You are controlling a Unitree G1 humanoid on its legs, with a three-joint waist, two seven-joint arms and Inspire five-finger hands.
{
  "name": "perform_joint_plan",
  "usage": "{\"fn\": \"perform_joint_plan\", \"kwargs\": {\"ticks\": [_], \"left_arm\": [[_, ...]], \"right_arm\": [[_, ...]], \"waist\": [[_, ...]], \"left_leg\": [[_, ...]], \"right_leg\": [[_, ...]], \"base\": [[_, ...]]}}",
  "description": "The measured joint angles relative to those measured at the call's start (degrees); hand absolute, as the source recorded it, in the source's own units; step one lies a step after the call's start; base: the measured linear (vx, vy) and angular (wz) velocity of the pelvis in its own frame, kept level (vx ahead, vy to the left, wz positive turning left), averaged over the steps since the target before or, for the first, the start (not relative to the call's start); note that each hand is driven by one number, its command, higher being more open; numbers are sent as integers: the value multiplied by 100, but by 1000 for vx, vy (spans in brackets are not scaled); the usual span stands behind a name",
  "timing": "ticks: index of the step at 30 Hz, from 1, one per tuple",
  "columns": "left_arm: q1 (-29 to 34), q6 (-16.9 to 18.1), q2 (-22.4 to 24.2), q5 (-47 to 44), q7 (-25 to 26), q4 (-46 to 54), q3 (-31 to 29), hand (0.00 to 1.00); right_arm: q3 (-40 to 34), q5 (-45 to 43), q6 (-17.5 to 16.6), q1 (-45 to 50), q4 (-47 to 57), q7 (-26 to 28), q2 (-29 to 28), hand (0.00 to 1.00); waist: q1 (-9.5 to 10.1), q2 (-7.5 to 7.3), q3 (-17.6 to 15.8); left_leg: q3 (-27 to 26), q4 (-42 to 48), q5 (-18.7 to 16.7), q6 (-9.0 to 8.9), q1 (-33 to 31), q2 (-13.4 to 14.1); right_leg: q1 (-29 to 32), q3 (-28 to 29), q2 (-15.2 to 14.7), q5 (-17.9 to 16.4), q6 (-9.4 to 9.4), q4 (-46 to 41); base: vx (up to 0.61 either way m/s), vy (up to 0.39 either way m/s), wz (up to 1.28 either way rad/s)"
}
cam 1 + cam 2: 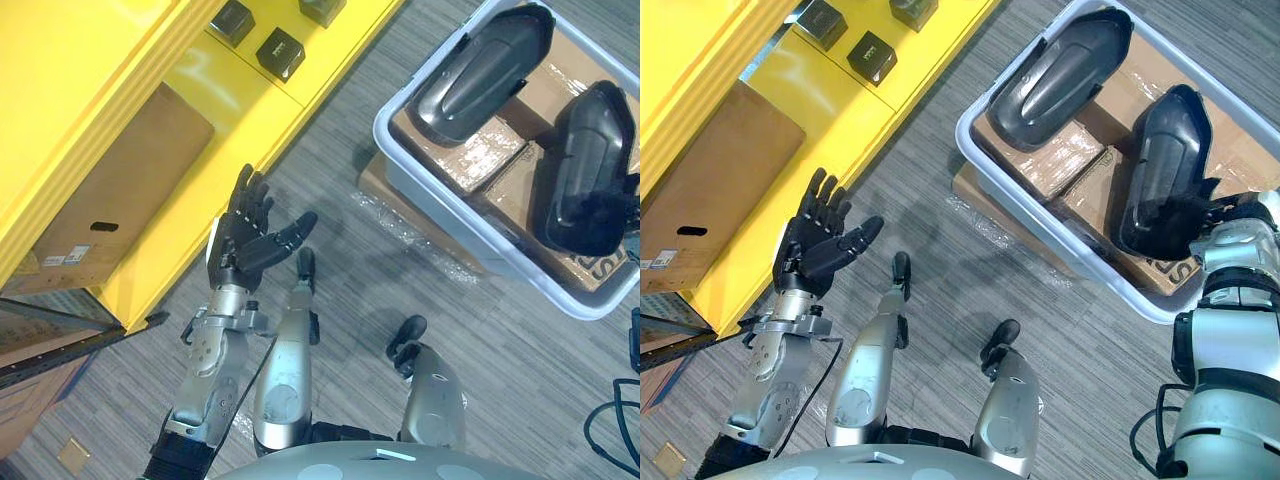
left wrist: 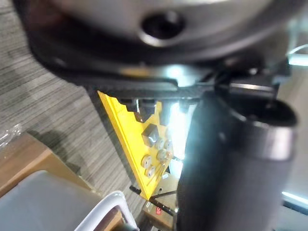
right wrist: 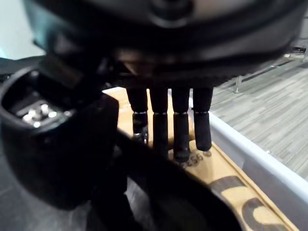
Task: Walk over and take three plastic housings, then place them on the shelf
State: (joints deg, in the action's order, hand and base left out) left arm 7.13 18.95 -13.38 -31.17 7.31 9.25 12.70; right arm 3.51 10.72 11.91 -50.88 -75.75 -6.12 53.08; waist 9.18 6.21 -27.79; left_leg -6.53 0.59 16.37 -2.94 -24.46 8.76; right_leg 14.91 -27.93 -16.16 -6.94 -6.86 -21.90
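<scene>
Two black housings lie in the bin [image 1: 388, 135] in the left eye view: the far housing [image 1: 480, 70] at its far corner, the near housing [image 1: 585, 170] along its right edge. The left hand [image 1: 245, 235], fingers spread, hangs beside the yellow shelf [image 1: 230, 100]. In the right eye view, the right hand [image 1: 1200, 212] touches the near housing. The right wrist view shows straight fingers [image 3: 180, 130] over its rim. These are probably light, stiff, slick shells, so grip the rim.

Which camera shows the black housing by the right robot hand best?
The right eye view: the whole housing lies in the grey bin, the right robot hand at its near end. The left eye view crowds it against the edge; the right wrist view gives its dark rim up close.
</scene>
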Motion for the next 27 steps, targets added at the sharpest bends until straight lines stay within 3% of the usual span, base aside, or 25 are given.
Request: {"fn": "perform_joint_plan", "kwargs": {"ticks": [4,9,15,20,22,24,27], "left_arm": [[22,220,2,-23,46,36,-117,100],[65,227,3,-19,43,57,-321,100],[445,227,4,-15,-84,573,-501,100],[616,227,2,11,-256,780,-653,100],[676,214,-19,9,-269,830,-698,100],[668,185,-20,10,-355,832,-703,100],[675,51,-2,23,-474,987,-696,100]], "right_arm": [[47,2,-152,30,151,-57,-160,0],[35,-21,-217,147,278,-211,-195,0],[-29,31,-231,970,1178,-303,-251,0],[-196,38,-219,1645,1992,-456,-659,0],[-355,112,-213,1985,2424,-625,-957,0],[-487,137,-184,2320,2915,-885,-1121,0],[-755,310,-123,2740,3899,-1313,-1284,0]], "waist": [[8,13,7],[15,13,7],[-1,-25,-8],[-80,-252,-30],[-136,-473,-37],[-162,-578,-43],[-182,-641,-18]], "left_leg": [[17,0,5,4,0,-21],[40,-12,18,7,2,-39],[-15,-242,84,49,270,-43],[-113,-390,83,70,539,-16],[-148,-418,80,77,649,-25],[-152,-427,109,35,794,-44],[-239,-525,64,31,1069,-47]], "right_leg": [[-3,-15,-24,-28,-7,-33],[-4,-39,-47,-59,-1,-87],[-147,-17,-45,-71,-10,-83],[-396,-13,18,-63,-36,92],[-521,-4,27,-32,-73,182],[-700,-17,29,-7,-97,258],[-922,-3,39,6,-119,350]], "base": [[10,-57,4],[4,-57,4],[5,-54,-2],[7,-52,-4],[49,-39,1],[64,-47,3],[24,-41,-7]]}}
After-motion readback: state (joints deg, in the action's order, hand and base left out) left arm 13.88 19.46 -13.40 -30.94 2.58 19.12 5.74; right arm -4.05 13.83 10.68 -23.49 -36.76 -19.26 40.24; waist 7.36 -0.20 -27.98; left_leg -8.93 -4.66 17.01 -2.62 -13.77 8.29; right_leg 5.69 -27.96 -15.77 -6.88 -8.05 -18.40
